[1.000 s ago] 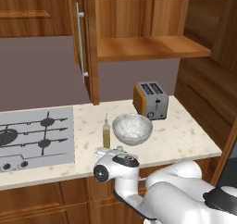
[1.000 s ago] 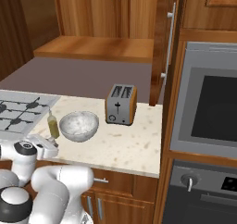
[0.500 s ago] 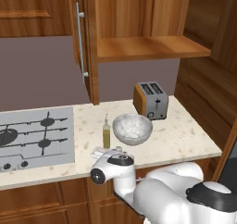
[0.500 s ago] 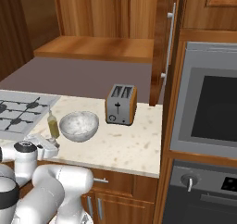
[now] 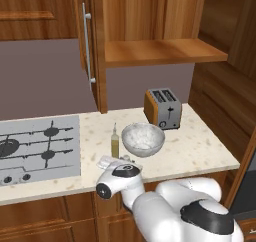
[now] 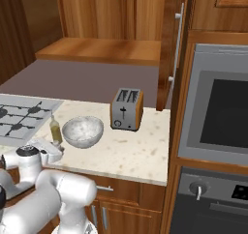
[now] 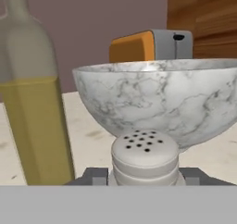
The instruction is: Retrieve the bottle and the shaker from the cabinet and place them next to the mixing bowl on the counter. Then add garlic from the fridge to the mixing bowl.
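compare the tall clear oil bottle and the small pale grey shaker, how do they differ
The tall clear bottle of yellow-green oil is see-through with a thin neck; the squat pale grey shaker is opaque with a rounded, holed top. The bottle rises above the marbled bowl's rim; the shaker stays below it. Both stand upright beside the bowl.

The bottle [image 5: 115, 143] and mixing bowl [image 5: 143, 139] stand close together, leaving a narrow gap. The toaster [image 5: 162, 108] blocks behind. The surface [image 5: 205, 151] right of the bowl lies open.

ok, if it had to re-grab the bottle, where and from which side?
Grip the bottle on its straight lower body, not the thin neck, coming from the hob side: it stands upright with the mixing bowl close on its other side. Jaws level, across the body.
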You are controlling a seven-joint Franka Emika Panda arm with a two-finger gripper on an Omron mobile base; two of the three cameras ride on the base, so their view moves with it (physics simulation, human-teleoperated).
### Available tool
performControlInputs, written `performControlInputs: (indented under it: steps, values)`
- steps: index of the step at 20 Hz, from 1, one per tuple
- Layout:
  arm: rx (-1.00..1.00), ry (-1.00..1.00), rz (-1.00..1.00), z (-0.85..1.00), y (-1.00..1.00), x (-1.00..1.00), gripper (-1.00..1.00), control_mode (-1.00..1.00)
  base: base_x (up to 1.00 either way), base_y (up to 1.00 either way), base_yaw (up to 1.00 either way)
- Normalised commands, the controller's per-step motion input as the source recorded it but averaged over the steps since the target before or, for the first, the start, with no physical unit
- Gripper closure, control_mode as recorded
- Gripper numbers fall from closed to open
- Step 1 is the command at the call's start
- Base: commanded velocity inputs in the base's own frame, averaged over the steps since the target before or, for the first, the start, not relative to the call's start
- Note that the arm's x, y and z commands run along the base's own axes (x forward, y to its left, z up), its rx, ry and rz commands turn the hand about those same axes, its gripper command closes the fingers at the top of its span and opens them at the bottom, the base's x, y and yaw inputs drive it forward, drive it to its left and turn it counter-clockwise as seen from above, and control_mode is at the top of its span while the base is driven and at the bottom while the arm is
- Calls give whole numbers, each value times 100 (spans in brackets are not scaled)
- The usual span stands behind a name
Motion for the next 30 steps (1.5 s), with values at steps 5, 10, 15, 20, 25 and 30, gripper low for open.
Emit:
performControlInputs:
  steps: [5, 10, 15, 20, 25, 30]
  values:
    - [0, -10, 0, -3, -6, 6, -100, -100, 0, 0, 0]
    - [0, -10, 0, 4, -2, 0, -100, -100, 0, 0, 0]
    - [7, -3, 0, 15, 0, 0, -100, -100, 0, 0, 0]
    - [9, 0, 1, 41, 0, -8, -100, -100, 0, 0, 0]
    - [10, 0, 4, 57, 0, -27, -100, -100, 0, 0, 0]
    - [14, 0, 1, 48, -36, -63, -100, -100, 0, 0, 0]
